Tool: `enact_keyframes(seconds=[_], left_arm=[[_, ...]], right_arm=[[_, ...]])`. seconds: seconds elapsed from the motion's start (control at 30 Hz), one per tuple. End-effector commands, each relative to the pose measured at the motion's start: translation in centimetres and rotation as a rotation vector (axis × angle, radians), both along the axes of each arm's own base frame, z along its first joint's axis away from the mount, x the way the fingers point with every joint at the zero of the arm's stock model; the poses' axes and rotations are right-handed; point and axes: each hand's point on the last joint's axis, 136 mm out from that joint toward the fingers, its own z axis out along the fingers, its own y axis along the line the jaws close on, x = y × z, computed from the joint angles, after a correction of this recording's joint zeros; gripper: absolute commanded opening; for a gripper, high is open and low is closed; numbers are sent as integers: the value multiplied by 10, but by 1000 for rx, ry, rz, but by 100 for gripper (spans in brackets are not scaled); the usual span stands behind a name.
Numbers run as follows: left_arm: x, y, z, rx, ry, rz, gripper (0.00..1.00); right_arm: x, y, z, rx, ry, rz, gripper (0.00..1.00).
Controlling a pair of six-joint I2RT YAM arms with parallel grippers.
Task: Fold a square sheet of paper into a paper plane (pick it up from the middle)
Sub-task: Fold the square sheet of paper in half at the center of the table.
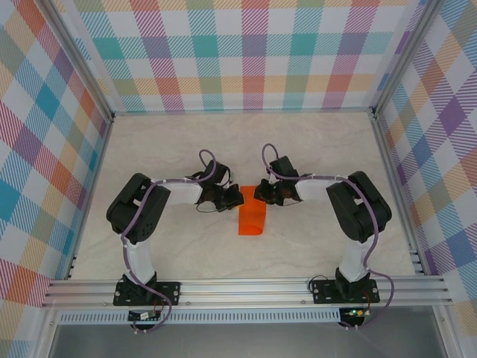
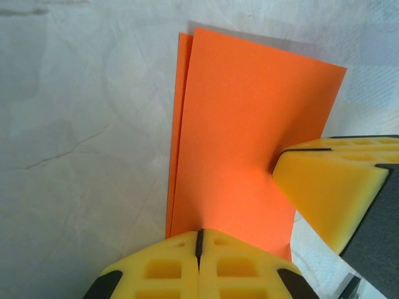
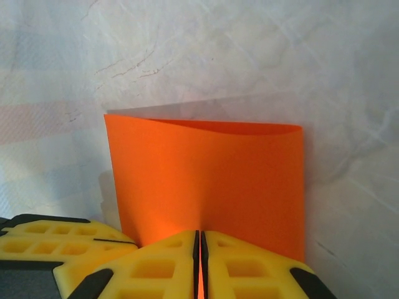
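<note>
High overview; close wrist views share the paper (image 2: 249, 137).

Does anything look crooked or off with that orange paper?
Slightly: the thin bright orange paper sheet is folded double, but its layers are misaligned; a sliver of one peeks out along one edge.

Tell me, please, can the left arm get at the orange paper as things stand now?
Probably yes: the left end effector looks shut on an edge of the folded orange paper, nothing between them. The right end effector presses on top of the paper and does not block it.
</note>
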Motion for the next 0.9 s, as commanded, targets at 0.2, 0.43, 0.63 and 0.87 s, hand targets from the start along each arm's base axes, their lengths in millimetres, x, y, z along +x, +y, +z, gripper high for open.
enact_keyframes(seconds=[0.2, 0.43, 0.63, 0.87], left_arm=[[-69, 75, -96, 396, 259, 41, 1], [-67, 73, -95, 388, 254, 39, 1], [-66, 73, -95, 387, 253, 38, 1], [-69, 75, -96, 397, 260, 39, 1]], right_arm=[[25, -53, -16, -120, -17, -170, 12], [34, -32, 28, -29, -121, -116, 12], [25, 6, 37, 49, -108, 0, 13], [23, 14, 5, 29, -14, 13, 12]])
